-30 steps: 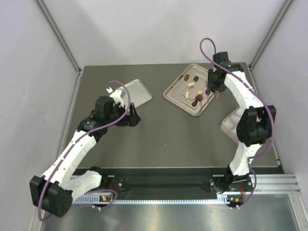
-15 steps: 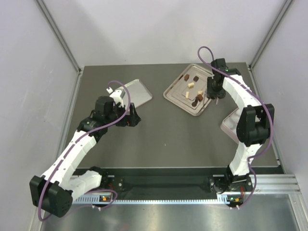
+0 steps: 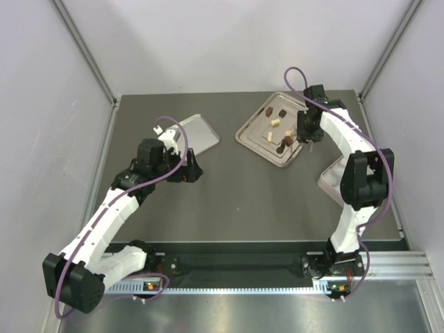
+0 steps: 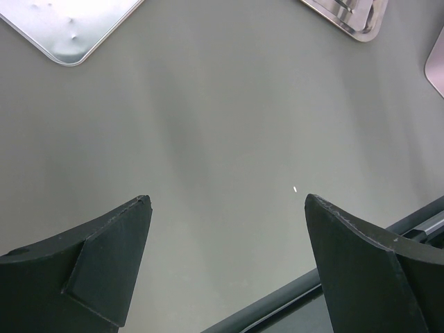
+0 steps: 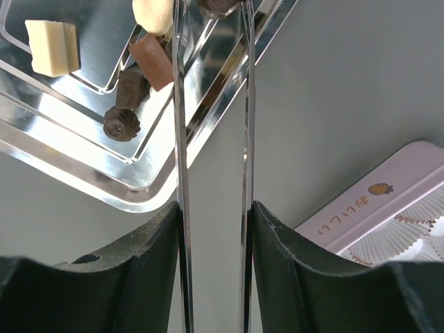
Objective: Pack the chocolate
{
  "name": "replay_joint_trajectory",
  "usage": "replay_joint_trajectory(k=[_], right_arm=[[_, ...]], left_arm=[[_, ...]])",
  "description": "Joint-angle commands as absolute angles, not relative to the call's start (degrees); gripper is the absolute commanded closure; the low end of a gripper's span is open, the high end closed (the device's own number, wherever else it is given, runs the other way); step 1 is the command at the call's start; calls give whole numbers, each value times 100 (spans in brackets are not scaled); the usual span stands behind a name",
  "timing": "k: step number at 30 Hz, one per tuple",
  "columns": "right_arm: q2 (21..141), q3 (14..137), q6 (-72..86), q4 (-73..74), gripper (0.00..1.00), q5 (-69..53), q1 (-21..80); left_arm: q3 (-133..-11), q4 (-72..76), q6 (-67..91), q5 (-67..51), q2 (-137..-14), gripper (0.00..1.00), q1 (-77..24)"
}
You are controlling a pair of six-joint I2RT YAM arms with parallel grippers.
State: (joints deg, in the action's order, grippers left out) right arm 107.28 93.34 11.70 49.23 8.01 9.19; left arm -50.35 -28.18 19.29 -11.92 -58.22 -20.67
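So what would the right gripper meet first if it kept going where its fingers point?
A dark chocolate piece, right at the tips of the right gripper, on the silver tray. Whether there is contact yet is unclear.

The chocolate [image 3: 276, 123] lay as small separate pieces on the silver tray [image 3: 251, 132] at the back of the table [image 3: 229, 194], right of centre. From above, two dark pieces sat at the tray's far side, two cream ones near its middle, and two more dark ones toward its near right edge. The right wrist view showed them closer: a square-edged cream block [image 5: 52, 47], a rounded cream piece [image 5: 152, 12], a tan-brown slab [image 5: 153, 62], a dark lump [image 5: 132, 84] just beside it, and a dark swirled rosette [image 5: 122, 125] nearest the tray's rim. Another dark piece [image 5: 219, 5] showed at the top edge between two thin metal blades [image 5: 179, 104]; whether they touched it could not be told.
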Motion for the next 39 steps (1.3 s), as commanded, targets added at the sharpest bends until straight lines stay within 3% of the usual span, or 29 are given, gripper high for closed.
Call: replay_joint_trajectory(k=[1, 23, 39], right_arm=[[10784, 9483, 1151, 4667, 57, 738, 835], [10925, 9764, 1011, 4763, 65, 756, 809], [9985, 9774, 1142, 5246, 68, 984, 765]], left_arm=[[-5045, -2689, 1828, -1151, -5704, 3, -2065], [-5063, -2698, 1819, -1116, -5722, 3, -2065], [-5045, -2654, 1854, -1239, -5643, 3, -2065]])
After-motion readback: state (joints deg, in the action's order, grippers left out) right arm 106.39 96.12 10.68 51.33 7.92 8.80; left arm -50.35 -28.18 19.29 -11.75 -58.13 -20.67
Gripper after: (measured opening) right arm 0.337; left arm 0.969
